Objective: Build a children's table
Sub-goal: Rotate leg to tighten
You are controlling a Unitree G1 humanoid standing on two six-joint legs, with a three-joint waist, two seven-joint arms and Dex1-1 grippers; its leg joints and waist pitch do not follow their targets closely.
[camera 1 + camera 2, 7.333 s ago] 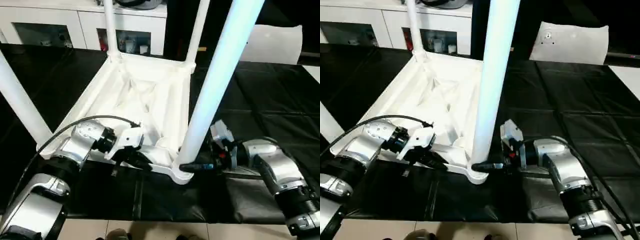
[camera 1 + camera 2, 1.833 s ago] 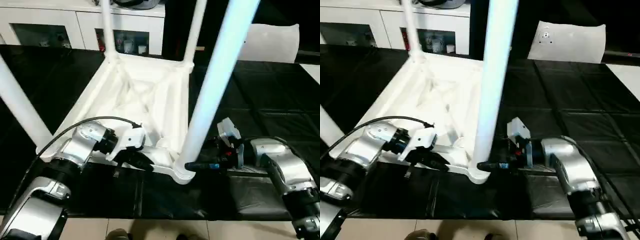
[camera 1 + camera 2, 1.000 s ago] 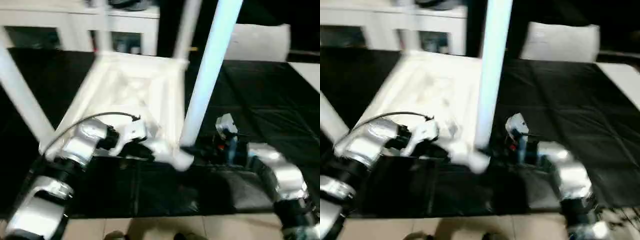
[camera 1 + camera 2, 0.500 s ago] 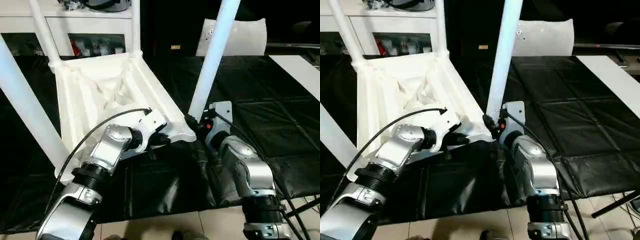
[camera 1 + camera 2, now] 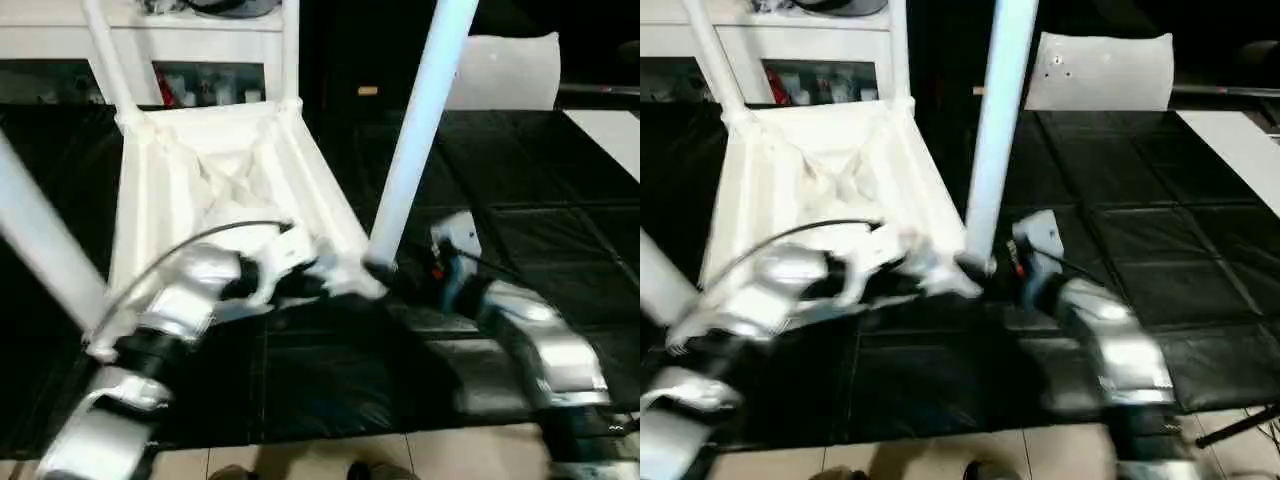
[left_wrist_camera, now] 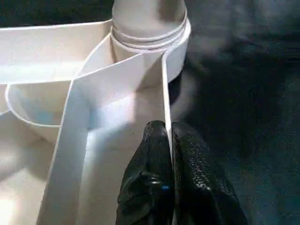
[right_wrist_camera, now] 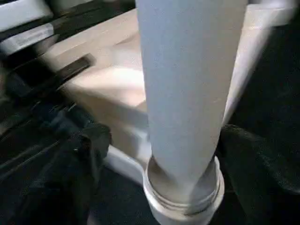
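Left gripper (image 6: 168, 140) clamped, right gripper (image 7: 159, 136) wide

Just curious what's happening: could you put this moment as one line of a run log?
left gripper: shut on rim of upturned white plastic square tabletop | right gripper: open around near white tubular leg | leg: standing in corner socket

Both head views look forward and down from above the silver forearms, a slight sideways step apart, sharing the upturned tabletop (image 5: 215, 185) on the black counter (image 5: 520, 200). The left wrist view sits close behind its jaws, facing a corner socket (image 6: 150, 33). The right wrist view faces a leg (image 7: 187, 89) rising between its jaws.
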